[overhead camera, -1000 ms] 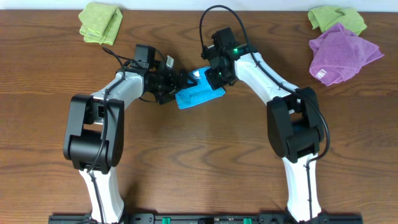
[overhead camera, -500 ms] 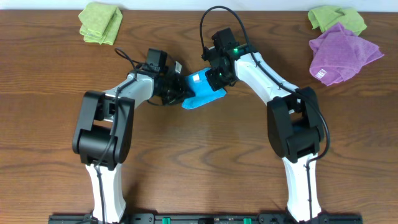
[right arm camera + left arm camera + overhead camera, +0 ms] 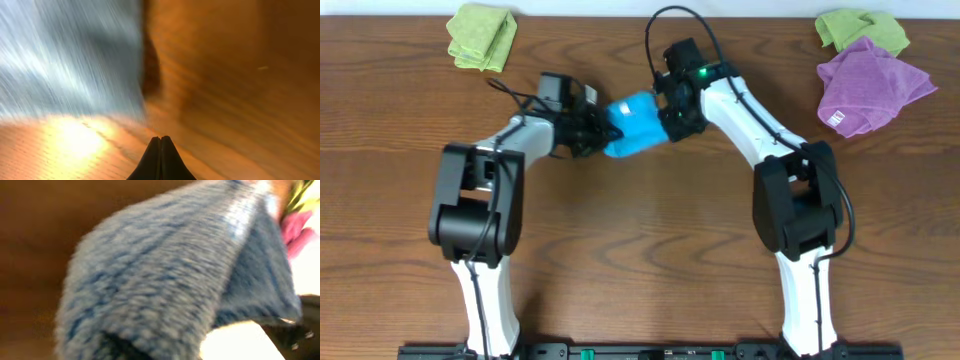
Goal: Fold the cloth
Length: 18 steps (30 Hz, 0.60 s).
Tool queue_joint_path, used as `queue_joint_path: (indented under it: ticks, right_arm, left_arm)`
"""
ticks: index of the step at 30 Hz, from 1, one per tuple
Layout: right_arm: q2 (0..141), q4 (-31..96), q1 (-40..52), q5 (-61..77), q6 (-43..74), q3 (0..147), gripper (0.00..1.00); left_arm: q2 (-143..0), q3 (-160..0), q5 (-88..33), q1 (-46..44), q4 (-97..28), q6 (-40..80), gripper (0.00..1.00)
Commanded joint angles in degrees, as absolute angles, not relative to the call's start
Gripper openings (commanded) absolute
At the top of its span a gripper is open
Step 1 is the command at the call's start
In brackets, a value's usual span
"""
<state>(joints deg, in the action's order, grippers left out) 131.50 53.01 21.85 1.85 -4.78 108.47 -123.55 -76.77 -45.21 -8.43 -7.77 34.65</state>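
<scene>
Dark brown wood grain covers the table [image 3: 620,250], seen from above with both arm bases at its near edge. The two arms reach forward and inward, so their wrists almost meet over the middle of the far half.

The cloth [image 3: 635,122], bright sky blue, sits between them as a bunched, rounded lump rather than lying spread flat. Its left end meets the left gripper [image 3: 600,133] and its right end lies against the right gripper [image 3: 668,118].

The left gripper is clenched on the left end of the cloth. In the left wrist view, blurred blue terry fills a little over half the frame, with a thick fold running down toward the bottom. The fingers themselves are hidden behind the fabric.

The right gripper is clenched too. Its wrist view shows the two dark fingertips pressed together into one point at the bottom of the frame, with no fabric visible between them. The blue cloth there is a streaked blur at the upper left, ahead of the tips, over bare wood.

A green cloth [image 3: 482,35] lies folded at the far left of the table, well apart from the arms. At the far right, a second green cloth [image 3: 860,28] lies with a purple cloth [image 3: 872,85] just in front of it, the two touching.
</scene>
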Motion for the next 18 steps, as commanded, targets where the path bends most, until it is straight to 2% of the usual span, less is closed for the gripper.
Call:
queue_joint_path:
  ticks: [1,5,8,11,18]
  right_arm:
    - [127.33,53.71,20.29,0.21,-4.58,111.33,0.01]
    - [124.81,54.52,19.4,0.23,-4.58,111.79,0.01]
    - [123.28,55.83,19.18,0.23,-4.56,111.79,0.01]
    - [122.3,57.6,19.18,0.32,-4.49,111.79,0.01]
    - [121.23,59.29,19.2,0.89,-3.18,111.79,0.01]
  left_arm:
    - [-122.26,-83.2,-46.59,-5.28,-7.25,36.27,0.06]
    - [-119.55,-90.96,-46.04,-2.22,-7.18,36.27,0.06]
    - [-117.16,-96.73,-39.55,0.6,-7.2,37.67,0.06]
    - [-115.74,-98.89,-28.12,4.21,-6.2,45.5,0.06]
    - [-118.17,-98.85,-19.55,8.73,5.72,57.58,0.06]
